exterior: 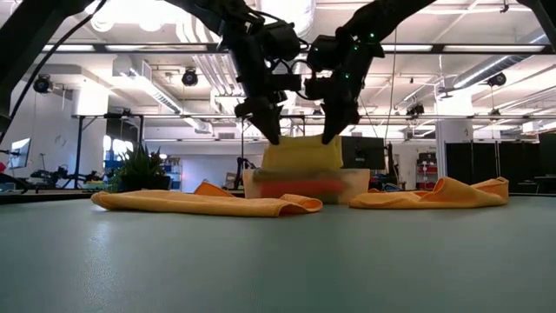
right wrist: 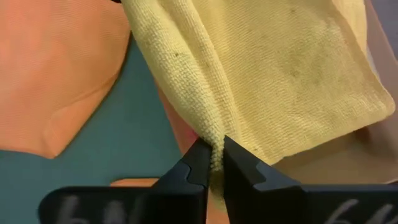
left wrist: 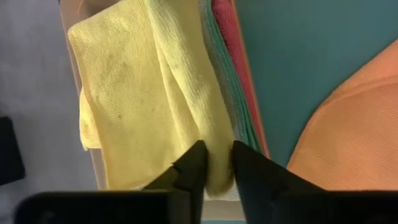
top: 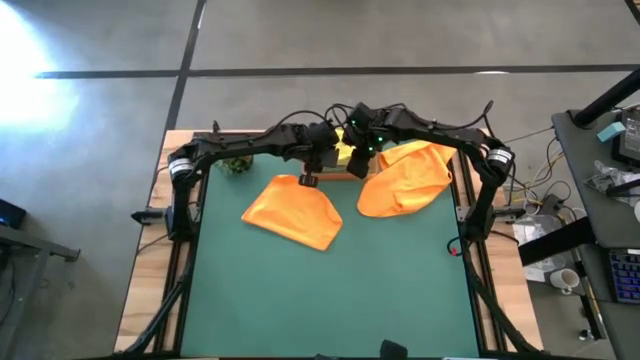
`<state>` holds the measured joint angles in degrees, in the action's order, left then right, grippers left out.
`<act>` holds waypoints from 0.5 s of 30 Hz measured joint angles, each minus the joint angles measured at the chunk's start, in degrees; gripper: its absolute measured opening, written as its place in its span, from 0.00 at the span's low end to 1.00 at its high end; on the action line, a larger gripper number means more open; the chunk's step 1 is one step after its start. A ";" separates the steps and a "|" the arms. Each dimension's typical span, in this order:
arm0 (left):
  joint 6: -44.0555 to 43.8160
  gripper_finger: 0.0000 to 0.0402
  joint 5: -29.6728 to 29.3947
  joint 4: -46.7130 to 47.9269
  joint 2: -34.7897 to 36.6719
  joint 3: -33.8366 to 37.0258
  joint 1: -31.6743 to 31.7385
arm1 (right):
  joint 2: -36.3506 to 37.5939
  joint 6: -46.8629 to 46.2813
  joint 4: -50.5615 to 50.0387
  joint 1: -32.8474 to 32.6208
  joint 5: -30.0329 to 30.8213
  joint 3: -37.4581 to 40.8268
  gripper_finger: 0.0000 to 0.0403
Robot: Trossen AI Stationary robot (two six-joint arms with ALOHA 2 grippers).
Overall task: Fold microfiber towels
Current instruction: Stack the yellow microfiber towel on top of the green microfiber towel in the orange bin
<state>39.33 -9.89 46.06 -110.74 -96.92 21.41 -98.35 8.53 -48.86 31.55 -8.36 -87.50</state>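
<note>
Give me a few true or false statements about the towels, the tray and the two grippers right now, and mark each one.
1. Both grippers pinch the yellow towel. True: the left gripper and the right gripper each close on a fold of it.
2. The yellow towel lies flat on the mat. False: it hangs over the tray.
3. Two orange towels lie on the mat. True.
4. The tray is empty. False: pink and teal towels are stacked in it.
5. The orange towels touch each other. False: a strip of mat separates them.
</note>
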 joint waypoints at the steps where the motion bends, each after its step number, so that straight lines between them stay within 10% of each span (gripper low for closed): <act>1: -0.02 0.19 -0.02 -0.02 0.00 0.00 0.00 | 0.00 0.00 0.00 0.00 0.00 0.00 0.06; 15: -0.07 0.46 -20.42 1.71 0.79 -0.60 0.02 | 0.48 -0.96 -6.46 0.02 1.05 -3.13 0.41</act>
<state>39.27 -30.31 47.77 -109.95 -97.52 21.43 -97.87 7.57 -55.32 31.57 -7.31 -90.63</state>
